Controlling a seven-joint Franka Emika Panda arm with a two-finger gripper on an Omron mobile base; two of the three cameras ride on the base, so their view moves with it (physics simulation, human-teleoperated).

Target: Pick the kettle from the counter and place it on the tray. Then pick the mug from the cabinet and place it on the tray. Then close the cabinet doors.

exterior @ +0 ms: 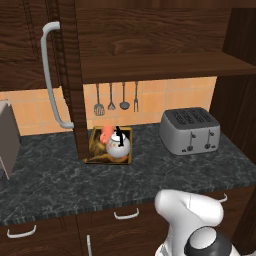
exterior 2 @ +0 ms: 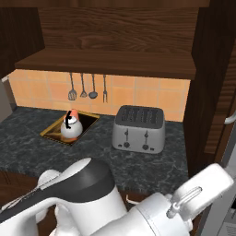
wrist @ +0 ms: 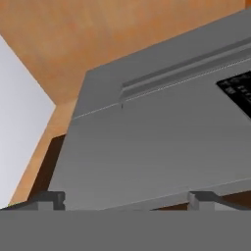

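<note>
Nearest your lens, in the hand view, the pincer (wrist: 126, 201) stands spread wide, its two dark tips at the bottom of the frame with nothing between them. Just beyond them a flat grey appliance face (wrist: 147, 147) slopes across the frame, with a black panel at its right edge.

Out on the worktop (exterior: 60, 175), left of centre in the left base view, the tray (exterior: 95, 159) lies flat and already carries both loads. The kettle (exterior: 119, 143) stands upright in it, and the mug (exterior: 106, 133) sits just behind, touching or nearly so. The toaster (exterior: 190, 130) stands apart to the right of the tray.

What is left for you, I judge, is the cabinet doors. The left door (exterior: 67, 65) juts edge-on toward you in the upper left of that frame, its long grey bar handle (exterior: 50, 75) curving down beside it. Treat the panel as stiff, fairly heavy and hinged. The smooth bar may slip, so push on the flat wood instead. The cabinet shelf (exterior: 160, 65) looks bare.
</note>
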